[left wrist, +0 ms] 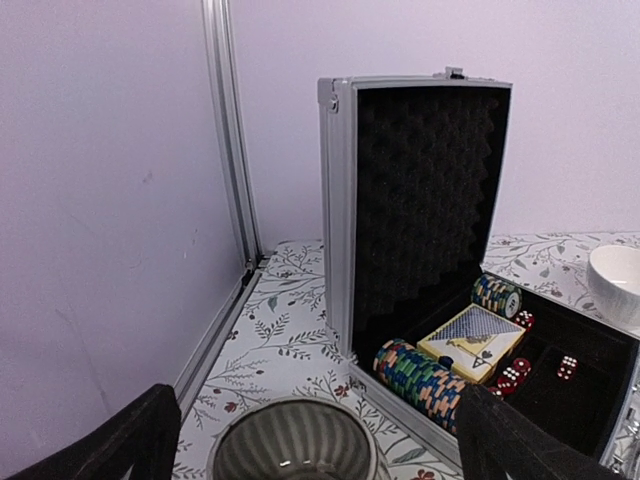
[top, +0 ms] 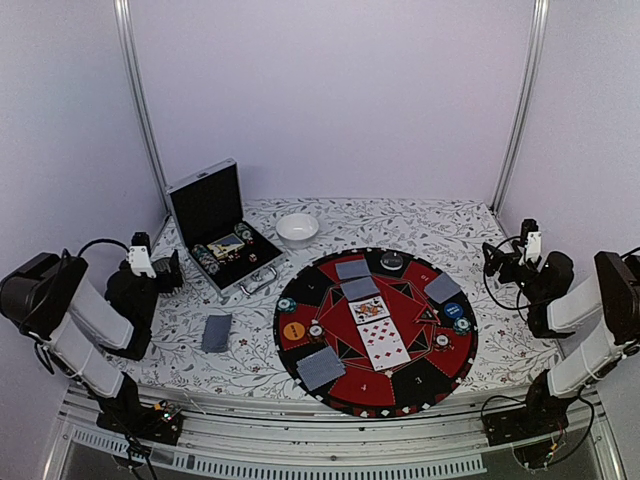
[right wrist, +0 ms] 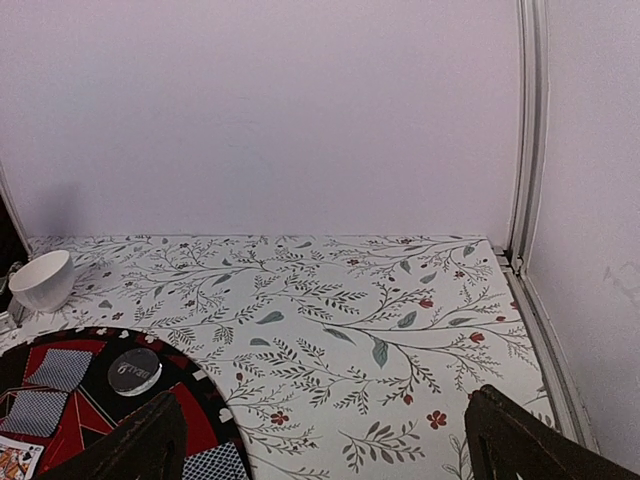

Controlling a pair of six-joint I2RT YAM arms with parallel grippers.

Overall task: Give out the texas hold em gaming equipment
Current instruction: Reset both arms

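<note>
On the round red-and-black mat (top: 400,385) lie face-down grey-blue cards (top: 352,268) and two face-up cards (top: 383,343). Striped chips (top: 287,304), an orange button (top: 293,330) and a blue button (top: 453,310) sit around them. A face-down deck (top: 216,333) lies off the mat to the left. My left gripper (top: 170,270) (left wrist: 300,445) is open beside the case, holding nothing. My right gripper (top: 494,258) (right wrist: 320,450) is open over bare tablecloth, right of the mat. Cards (right wrist: 60,368) show at its lower left.
The open silver case (top: 205,200) (left wrist: 340,220) holds chip rolls (left wrist: 425,380), a card box (left wrist: 472,340) and red dice (left wrist: 567,367). A white bowl (top: 297,227) stands behind the mat, and a clear disc (top: 391,261) lies on it. A ribbed grey cup rim (left wrist: 290,440) shows between my left fingers.
</note>
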